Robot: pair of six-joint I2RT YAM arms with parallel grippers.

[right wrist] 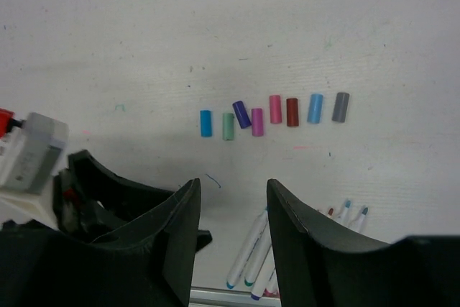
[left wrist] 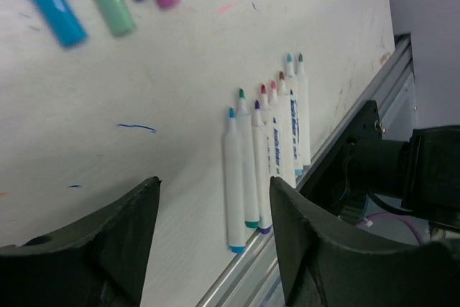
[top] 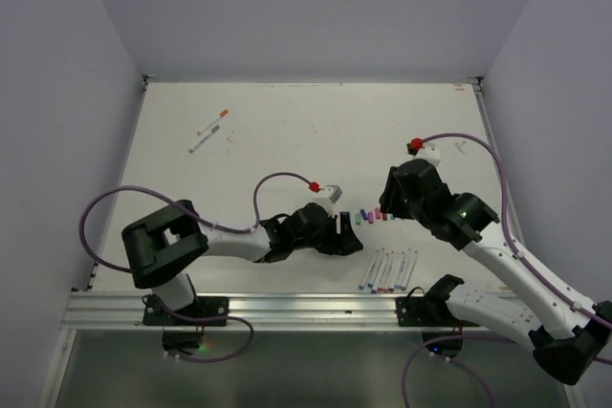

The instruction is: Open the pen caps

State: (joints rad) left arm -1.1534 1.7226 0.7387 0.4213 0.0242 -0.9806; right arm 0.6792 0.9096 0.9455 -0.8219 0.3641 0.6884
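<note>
Right wrist view: eight loose pen caps (right wrist: 275, 108) are seen in a row at frame centre. The pens (right wrist: 249, 248) are laid uncapped at lower centre. Right gripper (right wrist: 230, 195) jaws are held apart, empty; left gripper (left wrist: 214, 195) jaws likewise.

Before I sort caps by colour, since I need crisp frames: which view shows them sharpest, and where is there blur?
Right wrist: caps crisp, evenly lit. Left wrist: caps blurred at the top edge, pens sharper. Top view: both tiny, colours hard to tell.
</note>
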